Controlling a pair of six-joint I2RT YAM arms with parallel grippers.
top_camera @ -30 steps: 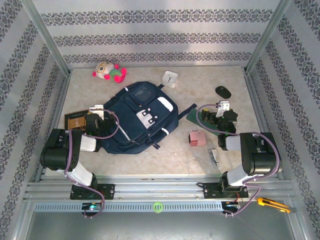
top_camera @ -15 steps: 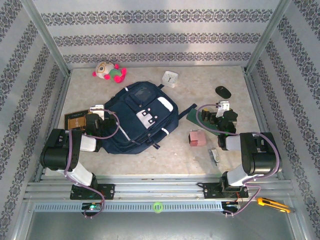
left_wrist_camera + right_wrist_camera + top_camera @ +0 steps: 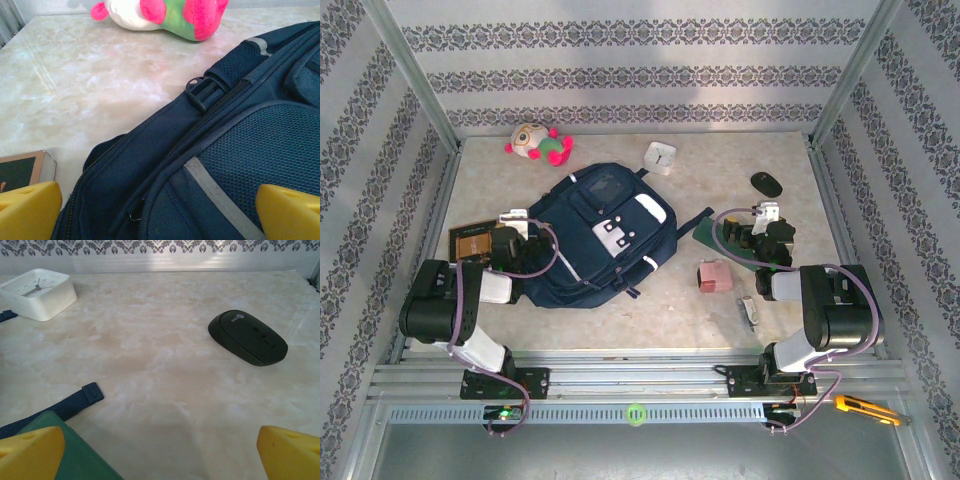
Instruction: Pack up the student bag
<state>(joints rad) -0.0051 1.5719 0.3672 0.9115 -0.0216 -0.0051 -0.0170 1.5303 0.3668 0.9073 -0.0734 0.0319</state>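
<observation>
The student bag (image 3: 600,235), navy with grey stripes, lies flat in the middle of the table. My left gripper (image 3: 516,238) hovers at its left edge, open, with the yellow fingertips (image 3: 27,212) wide apart over the bag's side fabric (image 3: 165,165). A small zipper pull (image 3: 134,212) and a black buckle (image 3: 200,92) lie ahead of it. My right gripper (image 3: 766,226) is open over bare table (image 3: 165,390), with a green book (image 3: 75,455) by its left finger and a bag strap end (image 3: 65,407) just beyond.
A plush toy (image 3: 538,143) and a white clock (image 3: 661,157) sit at the back. A black mouse (image 3: 767,183) lies ahead of the right gripper. A brown book (image 3: 472,240) lies left of the bag, and a pink item (image 3: 713,275) and a small metal piece (image 3: 750,312) lie to its right.
The left arm has stayed still at the bag's left edge. The right arm and all objects stay where they were.
</observation>
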